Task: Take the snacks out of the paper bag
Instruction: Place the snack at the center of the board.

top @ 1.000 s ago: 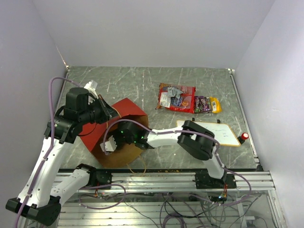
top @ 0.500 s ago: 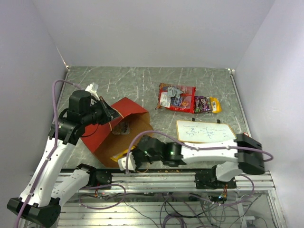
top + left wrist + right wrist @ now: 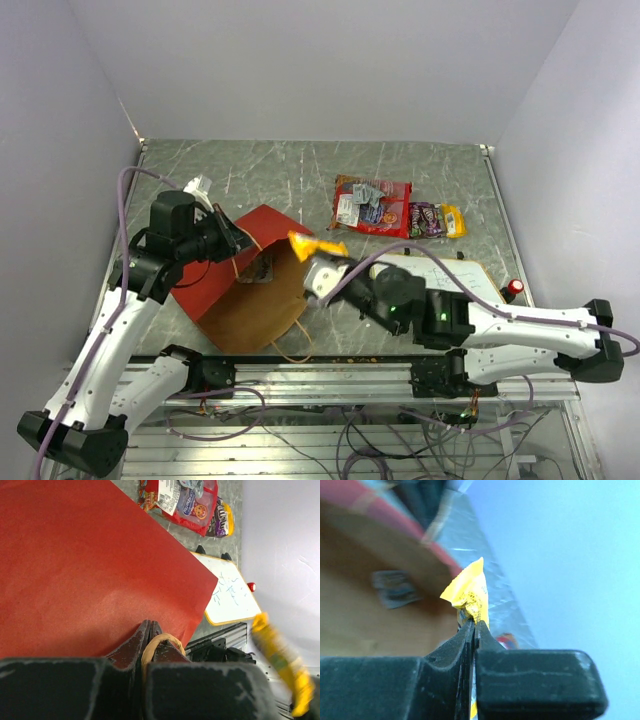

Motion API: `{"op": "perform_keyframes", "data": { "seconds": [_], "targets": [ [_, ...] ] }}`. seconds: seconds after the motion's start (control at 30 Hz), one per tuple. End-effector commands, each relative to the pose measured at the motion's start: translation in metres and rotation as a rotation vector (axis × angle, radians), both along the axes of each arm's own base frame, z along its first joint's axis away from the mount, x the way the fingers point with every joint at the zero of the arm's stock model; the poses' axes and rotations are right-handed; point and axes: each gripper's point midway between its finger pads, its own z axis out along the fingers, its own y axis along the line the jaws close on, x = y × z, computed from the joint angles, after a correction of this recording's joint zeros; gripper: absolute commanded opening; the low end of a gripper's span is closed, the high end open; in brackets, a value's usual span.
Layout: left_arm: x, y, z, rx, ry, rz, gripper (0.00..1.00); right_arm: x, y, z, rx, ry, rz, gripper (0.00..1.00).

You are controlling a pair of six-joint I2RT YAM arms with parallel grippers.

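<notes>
Right fingers (image 3: pixel 470 635) out of the paper bag (image 3: pixel 245 300), clenched on a yellow packet (image 3: pixel 316 245).
A second before, they had been down inside the bag. Now they had come up clear of its mouth, pinching the packet by its middle just above the rim, so one more snack looked ready for setting down. The left fingers (image 3: pixel 134 647) stayed clamped on the bag's edge and handle. One dark packet (image 3: pixel 256 269) lay inside yet; farther back the pile of snacks (image 3: pixel 372 206) sat on the desk (image 3: pixel 250 180).
</notes>
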Motion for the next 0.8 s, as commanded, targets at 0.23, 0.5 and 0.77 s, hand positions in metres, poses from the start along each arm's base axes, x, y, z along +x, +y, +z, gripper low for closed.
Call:
{"op": "perform_keyframes", "data": {
  "seconds": [0.23,0.5,0.77],
  "targets": [
    [-0.006,0.0,0.016,0.005,-0.066,-0.038,0.07,0.184,-0.151,0.035,0.372,0.026,-0.825,0.0],
    [-0.013,0.003,0.023,0.007,-0.079,-0.036,0.07,0.275,-0.267,-0.039,0.599,0.502,-1.251,0.0],
    [-0.014,0.005,0.027,0.022,-0.083,-0.039,0.07,0.301,-0.323,-0.132,0.263,0.707,-1.439,0.0]
  ]
}}
